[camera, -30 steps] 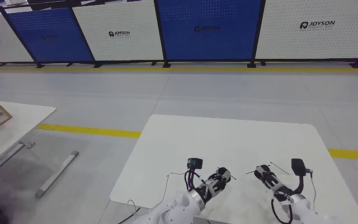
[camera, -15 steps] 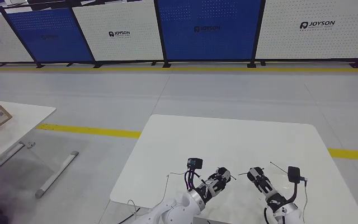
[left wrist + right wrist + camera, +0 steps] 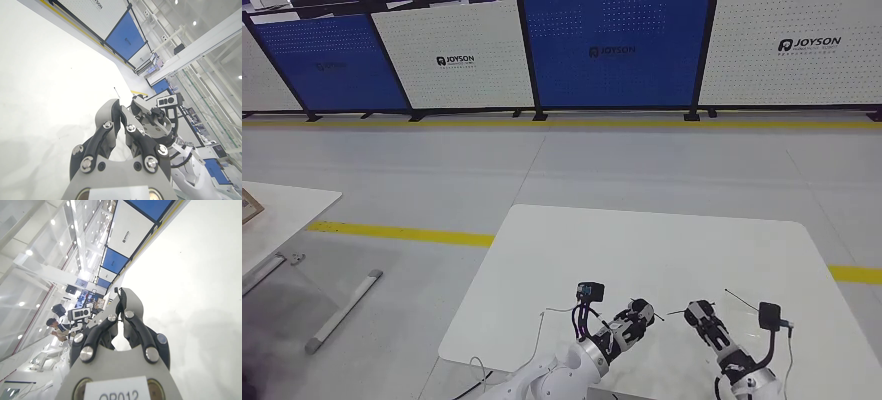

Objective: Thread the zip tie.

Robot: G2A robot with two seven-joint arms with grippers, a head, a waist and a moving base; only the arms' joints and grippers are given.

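A big white table [image 3: 662, 240] takes up the lower middle of the top view, and both arms come in from the bottom edge of that picture. The left gripper [image 3: 642, 311] sits low and just right of the middle. The right gripper [image 3: 695, 311] sits low and farther to the right. They are near each other and lean toward each other, with a small gap of bare table between them. In the left wrist view, the left gripper's two fingers are pressed tight together in the middle of the picture. The zip tie [image 3: 117, 92] is a thin black strip. A short piece of it sticks out past those fingers, so the left gripper seems to pinch it. In the right wrist view, the right gripper's fingers are pressed together too. A small black end [image 3: 115, 289] pokes out at their tips, just above the middle of the picture. It is too small to tell if both bits belong to one tie. A thin dark line [image 3: 741, 300] lies on the table to the upper right of the right gripper. The picking up looks done. The threading is not done yet: the two held bits are apart, and one has to be pushed into the other.
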